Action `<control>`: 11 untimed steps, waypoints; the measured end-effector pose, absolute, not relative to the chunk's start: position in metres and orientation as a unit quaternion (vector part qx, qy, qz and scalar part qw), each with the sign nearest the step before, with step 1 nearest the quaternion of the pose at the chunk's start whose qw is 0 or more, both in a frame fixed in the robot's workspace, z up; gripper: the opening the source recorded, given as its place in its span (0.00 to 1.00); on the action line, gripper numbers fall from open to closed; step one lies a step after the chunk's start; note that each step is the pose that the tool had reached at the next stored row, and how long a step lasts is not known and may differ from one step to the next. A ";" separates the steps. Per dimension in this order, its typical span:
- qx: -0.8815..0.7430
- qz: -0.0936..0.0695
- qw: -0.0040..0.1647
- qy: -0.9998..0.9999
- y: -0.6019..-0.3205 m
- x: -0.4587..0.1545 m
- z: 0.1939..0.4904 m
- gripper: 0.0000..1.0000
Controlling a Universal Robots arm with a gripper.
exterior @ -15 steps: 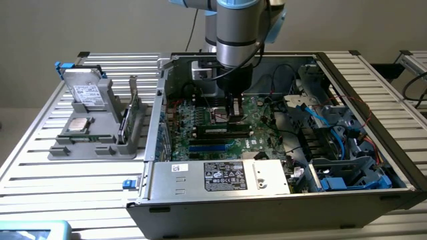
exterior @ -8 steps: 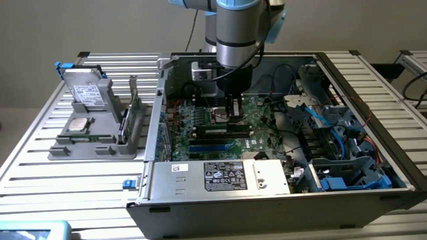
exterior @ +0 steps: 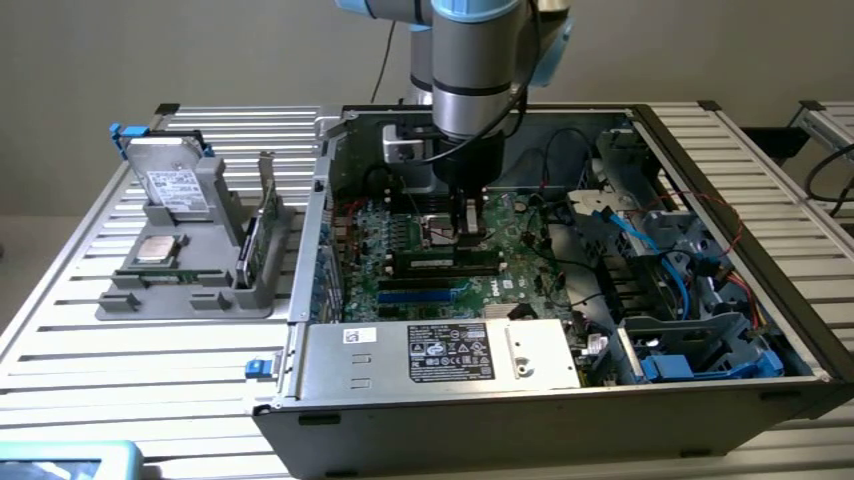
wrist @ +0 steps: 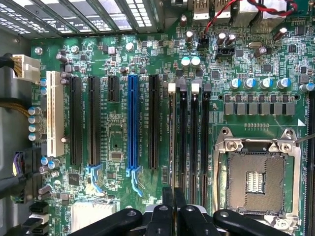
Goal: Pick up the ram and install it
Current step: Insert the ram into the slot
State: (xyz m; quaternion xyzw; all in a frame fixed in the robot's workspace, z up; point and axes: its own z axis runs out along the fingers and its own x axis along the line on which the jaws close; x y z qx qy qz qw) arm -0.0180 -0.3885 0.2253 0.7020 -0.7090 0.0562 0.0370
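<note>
Jaws pinched narrow on the ram (exterior: 441, 263), standing edge-up in a slot on the motherboard (exterior: 514, 225); its pale label's unreadable.

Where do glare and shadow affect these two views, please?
Exterior view: the slatted table glares pale, while the inside of the computer case sits in shadow below the arm. Wrist view: the motherboard is evenly lit, with bright highlights on the metal processor socket.
</note>
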 end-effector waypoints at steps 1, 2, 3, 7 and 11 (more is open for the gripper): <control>0.702 0.056 0.037 -0.709 -0.388 -0.018 0.225 0.12; 0.702 0.056 0.037 -0.709 -0.389 -0.018 0.225 0.12; 0.702 0.056 0.037 -0.709 -0.388 -0.018 0.225 0.14; 0.702 0.057 0.037 -0.709 -0.388 -0.018 0.226 0.20; 0.702 0.057 0.038 -0.709 -0.388 -0.014 0.233 0.27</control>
